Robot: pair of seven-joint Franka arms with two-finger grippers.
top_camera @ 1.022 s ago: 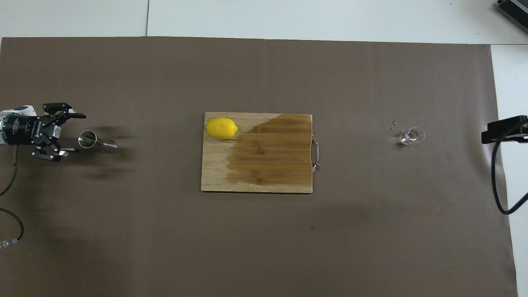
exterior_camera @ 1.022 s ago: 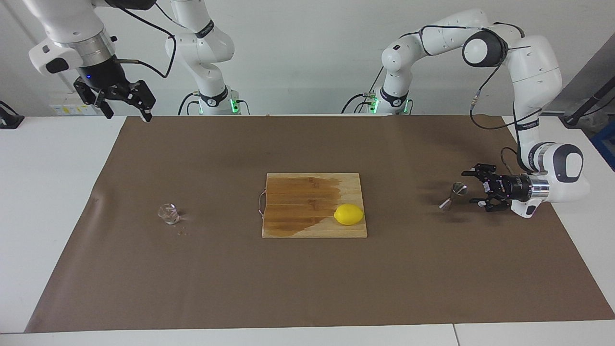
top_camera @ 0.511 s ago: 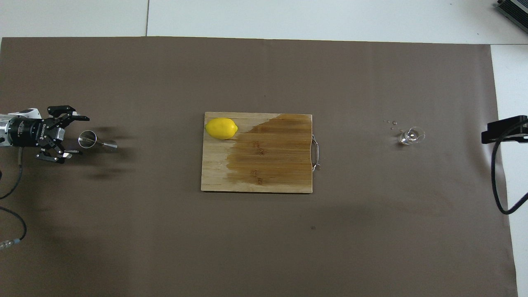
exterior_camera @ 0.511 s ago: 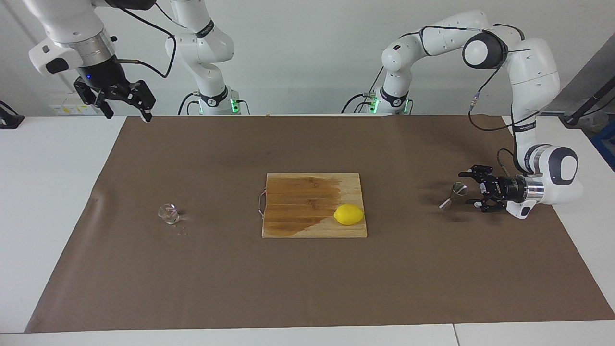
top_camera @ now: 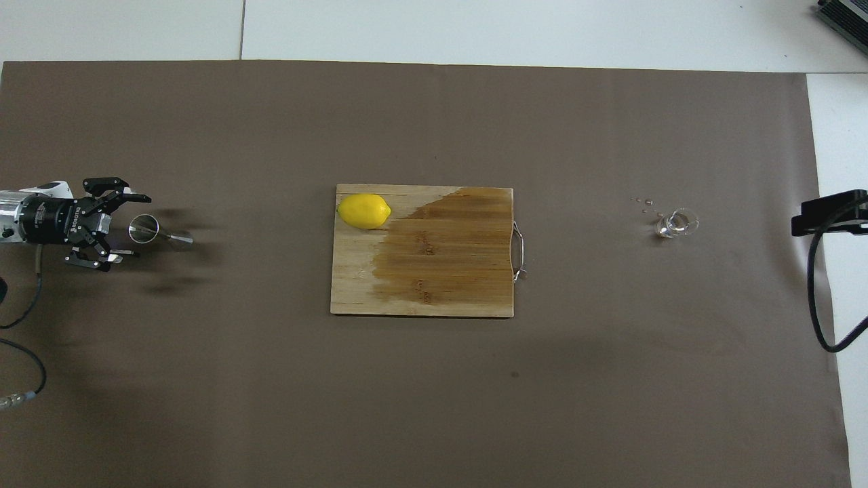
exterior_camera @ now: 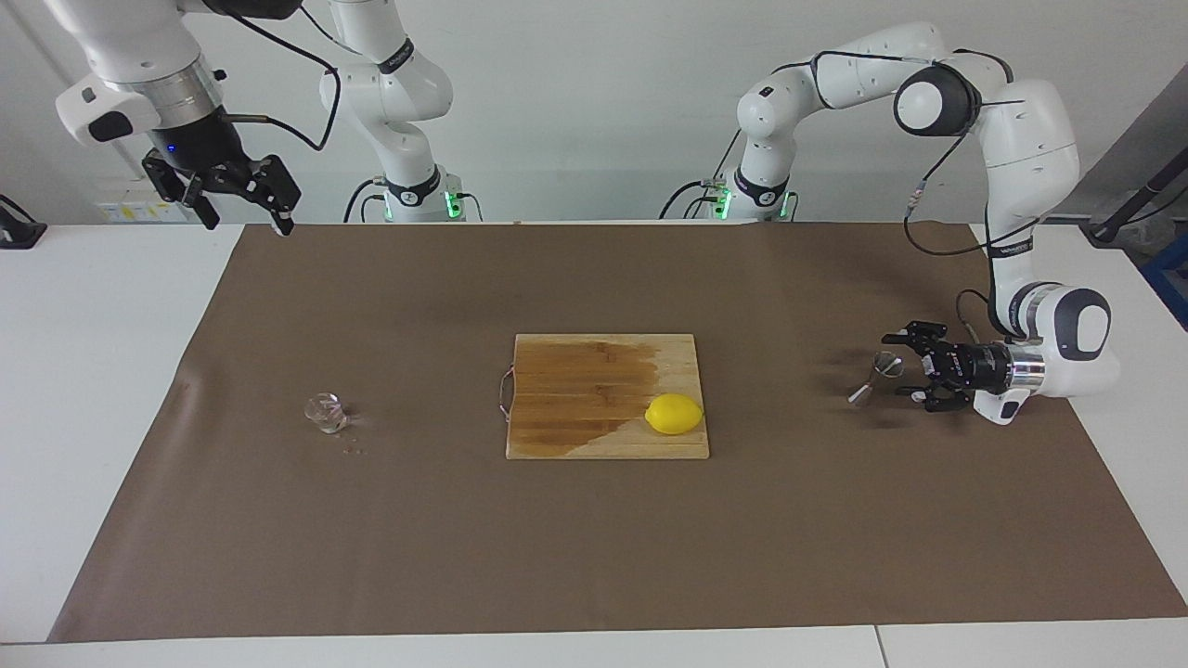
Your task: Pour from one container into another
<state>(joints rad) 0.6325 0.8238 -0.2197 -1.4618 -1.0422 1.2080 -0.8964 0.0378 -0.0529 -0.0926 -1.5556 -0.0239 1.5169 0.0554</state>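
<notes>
While standing upright, steel jigger [exterior_camera: 871, 379] just beside released left hand [exterior_camera: 914, 365].

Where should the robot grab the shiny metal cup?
Probably at the narrow waist of the jigger, coming level from the left arm's end of the table, where the open left gripper already faces it. The waist is slimmest, and the cones would stop slipping.

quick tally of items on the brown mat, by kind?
Glass cup: 1
Steel jigger: 1
Lemon: 1
Wooden cutting board: 1
Total: 4
</notes>
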